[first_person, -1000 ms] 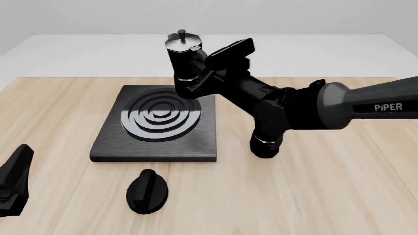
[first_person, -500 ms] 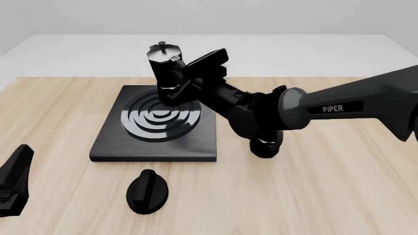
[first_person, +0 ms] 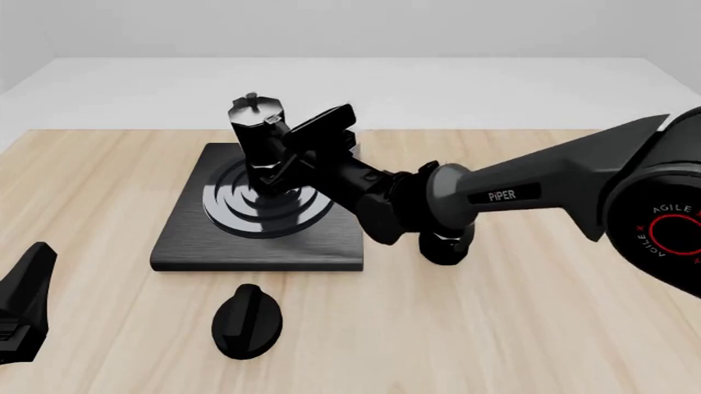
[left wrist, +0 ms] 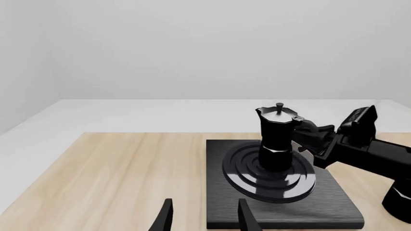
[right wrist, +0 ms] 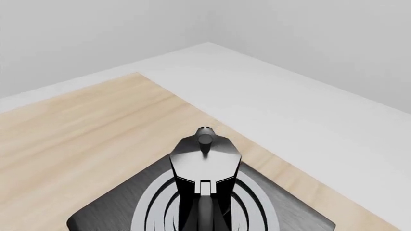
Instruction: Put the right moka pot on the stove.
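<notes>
The right moka pot, black and faceted with a knobbed lid, stands upright over the ringed middle of the stove. I cannot tell whether its base touches the rings. My right gripper is shut on the pot's handle side, reaching in from the right. The left wrist view shows the pot, the right gripper and the stove. The right wrist view looks down on the pot's lid above the stove. My left gripper is open and empty, short of the stove's near side.
A small black oval knob lies on the wooden table in front of the stove. A black rounded object stands right of the stove, partly hidden behind the right arm. The left arm's body sits at the near left edge.
The right arm has carried the moka pot leftward and lower, from above the stove's far right corner to over the middle of the rings. The left arm has not moved.
</notes>
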Robot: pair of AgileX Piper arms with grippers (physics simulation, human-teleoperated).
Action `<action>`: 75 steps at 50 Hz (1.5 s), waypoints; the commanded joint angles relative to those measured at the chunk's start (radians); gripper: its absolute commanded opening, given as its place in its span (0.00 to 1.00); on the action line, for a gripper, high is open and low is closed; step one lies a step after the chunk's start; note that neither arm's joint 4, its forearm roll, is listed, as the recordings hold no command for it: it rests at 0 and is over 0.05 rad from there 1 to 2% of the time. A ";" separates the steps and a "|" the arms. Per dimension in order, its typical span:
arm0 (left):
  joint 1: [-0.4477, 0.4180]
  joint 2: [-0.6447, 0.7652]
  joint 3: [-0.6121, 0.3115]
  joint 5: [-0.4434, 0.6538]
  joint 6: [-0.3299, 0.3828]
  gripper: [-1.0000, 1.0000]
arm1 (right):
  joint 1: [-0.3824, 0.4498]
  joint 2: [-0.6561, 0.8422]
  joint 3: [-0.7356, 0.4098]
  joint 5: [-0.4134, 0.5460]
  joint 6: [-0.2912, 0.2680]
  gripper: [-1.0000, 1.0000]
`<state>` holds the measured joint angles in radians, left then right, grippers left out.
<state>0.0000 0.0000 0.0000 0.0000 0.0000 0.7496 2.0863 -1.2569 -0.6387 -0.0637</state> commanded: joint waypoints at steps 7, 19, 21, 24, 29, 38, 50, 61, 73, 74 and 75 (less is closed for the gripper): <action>0.000 0.000 0.000 0.000 0.000 1.00 | 0.006 0.027 -0.025 -0.038 0.057 0.00; 0.000 0.000 0.000 0.000 0.000 1.00 | 0.020 0.009 0.022 -0.056 0.075 0.00; 0.000 0.000 0.000 0.000 0.000 1.00 | 0.023 0.003 0.032 -0.058 0.074 0.00; 0.000 0.000 0.000 0.000 0.000 1.00 | 0.030 -0.008 0.048 -0.060 0.070 0.00; 0.000 0.000 0.000 0.000 0.000 1.00 | 0.025 -0.014 0.056 -0.054 0.069 1.00; 0.000 0.000 0.000 0.000 0.000 1.00 | 0.044 -0.076 0.104 -0.046 0.069 1.00; 0.000 0.000 0.000 0.000 0.000 1.00 | 0.063 -0.200 0.186 -0.033 0.064 1.00; 0.000 0.000 0.000 0.000 0.000 1.00 | 0.077 -0.307 0.267 -0.025 0.054 1.00; 0.000 0.000 0.000 0.000 0.000 1.00 | 0.115 -0.478 0.415 -0.031 0.049 1.00; 0.000 0.000 0.000 0.000 0.000 1.00 | 0.120 -0.496 0.429 -0.031 0.054 1.00; 0.000 0.000 0.000 0.000 0.000 1.00 | 0.121 -0.509 0.442 -0.031 0.053 1.00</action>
<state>0.0000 0.0000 0.0000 0.0000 0.0000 0.8458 1.7049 -0.9229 -0.6666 -0.0092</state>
